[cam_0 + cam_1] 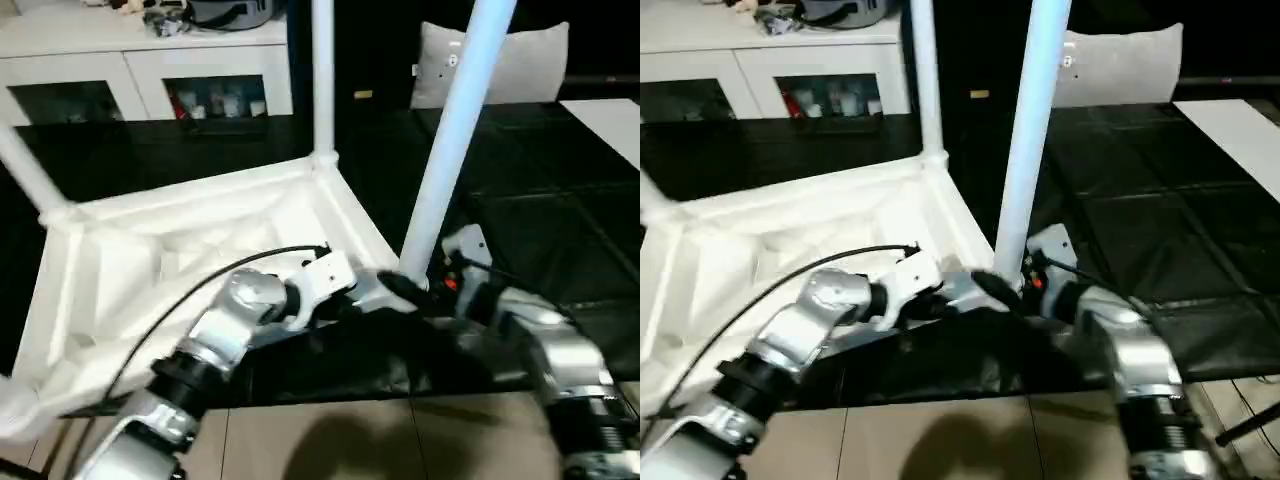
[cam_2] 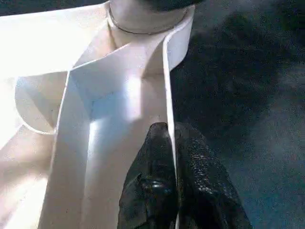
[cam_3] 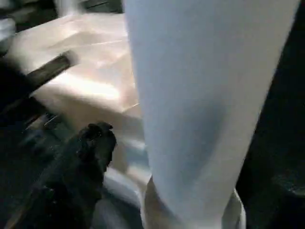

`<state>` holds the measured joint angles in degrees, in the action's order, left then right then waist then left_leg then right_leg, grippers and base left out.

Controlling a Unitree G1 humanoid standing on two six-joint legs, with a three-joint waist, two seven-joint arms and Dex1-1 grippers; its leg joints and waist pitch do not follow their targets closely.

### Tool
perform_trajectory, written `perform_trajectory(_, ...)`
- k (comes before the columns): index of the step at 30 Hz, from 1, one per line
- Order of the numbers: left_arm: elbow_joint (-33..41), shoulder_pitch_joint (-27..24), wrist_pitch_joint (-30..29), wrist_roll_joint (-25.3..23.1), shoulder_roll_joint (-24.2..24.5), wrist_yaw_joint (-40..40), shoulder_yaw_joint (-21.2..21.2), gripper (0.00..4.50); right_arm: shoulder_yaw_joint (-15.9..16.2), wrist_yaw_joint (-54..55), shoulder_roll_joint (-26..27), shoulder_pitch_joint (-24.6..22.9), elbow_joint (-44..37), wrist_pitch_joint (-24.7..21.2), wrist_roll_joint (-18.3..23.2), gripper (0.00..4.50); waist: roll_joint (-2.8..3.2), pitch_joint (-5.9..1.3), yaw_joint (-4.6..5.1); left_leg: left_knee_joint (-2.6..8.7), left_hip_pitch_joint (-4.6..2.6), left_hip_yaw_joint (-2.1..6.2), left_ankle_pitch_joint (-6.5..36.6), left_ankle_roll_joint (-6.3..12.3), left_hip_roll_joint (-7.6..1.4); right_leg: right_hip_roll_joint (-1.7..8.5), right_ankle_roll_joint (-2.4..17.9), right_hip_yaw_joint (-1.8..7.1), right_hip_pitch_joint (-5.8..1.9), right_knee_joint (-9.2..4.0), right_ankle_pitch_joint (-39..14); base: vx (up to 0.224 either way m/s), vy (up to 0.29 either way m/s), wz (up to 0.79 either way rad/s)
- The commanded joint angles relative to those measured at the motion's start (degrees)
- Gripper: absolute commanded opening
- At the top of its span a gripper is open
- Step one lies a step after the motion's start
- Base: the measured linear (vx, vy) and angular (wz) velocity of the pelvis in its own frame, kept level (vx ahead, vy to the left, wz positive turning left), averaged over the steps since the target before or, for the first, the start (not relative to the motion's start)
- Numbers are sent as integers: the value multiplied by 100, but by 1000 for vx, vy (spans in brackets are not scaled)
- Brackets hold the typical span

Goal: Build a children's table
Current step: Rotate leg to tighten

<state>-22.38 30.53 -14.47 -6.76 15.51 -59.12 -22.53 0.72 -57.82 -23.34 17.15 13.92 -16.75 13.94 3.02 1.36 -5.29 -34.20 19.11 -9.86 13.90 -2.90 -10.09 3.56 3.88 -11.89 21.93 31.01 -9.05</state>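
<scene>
**Leg insertion at the near corner socket: risk points**

The table top (image 1: 200, 230) lies upside down, ribbed underside up, across the left and centre of the left eye frame, on a black-covered work table (image 1: 560, 210). Three legs show: one upright at the far corner (image 1: 322, 70), one at the upper left edge (image 1: 25, 170), and a near leg (image 1: 455, 130) leaning toward the upper right.

The left hand (image 2: 172, 143) is clamped on the thin rim wall of the top, one finger either side. The right hand (image 3: 95, 143) sits at the foot of the near leg, beside its corner socket (image 3: 190, 210); its fingers are about half open and opening.

Hazards:
- The near leg is tilted. Pushing it off-axis could jam it.
- The rim grip is narrow. Side load from the leg could slide the top out.
</scene>
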Motion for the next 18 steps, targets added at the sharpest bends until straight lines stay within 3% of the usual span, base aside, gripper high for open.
perform_trajectory(1,-128,77,235,-138,247,-427,-211,0,110,-622,-229,-41,-266,-47,188,424,-84,-311,-41,326,56,171,236,763,-403,651,-380,473,-358,-415,-1851,0,0,0)
perform_trajectory(2,-128,77,235,-138,247,-427,-211,0,110,-622,-229,-41,-266,-47,188,446,-84,-312,-49,325,49,167,226,742,-392,644,-384,463,-356,-424,-1880,0,0,0)
perform_trajectory(5,-243,145,530,-135,420,-723,-304,0,255,-1126,-547,-101,-387,-115,307,446,-98,-309,-87,327,47,155,265,703,-381,639,-406,460,-363,-438,-2025,0,0,0)
perform_trajectory(7,-266,183,941,-41,679,-1353,-479,0,402,-1633,-856,-85,-351,-34,331,446,-99,-313,-117,322,40,161,246,723,-396,637,-422,457,-350,-434,-2000,0,0,0)
perform_trajectory(11,-201,189,1178,47,864,-1831,-618,0,460,-1827,-930,32,-208,106,251,446,-92,-315,-181,327,33,149,223,665,-402,642,-368,458,-337,-418,-1976,0,0,0)
perform_trajectory(18,-154,258,1398,45,967,-2235,-816,0,802,-2388,-1016,202,-215,-38,378,395,-94,-332,-297,325,6,147,169,630,-445,665,-252,483,-334,-379,-1888,0,0,0)
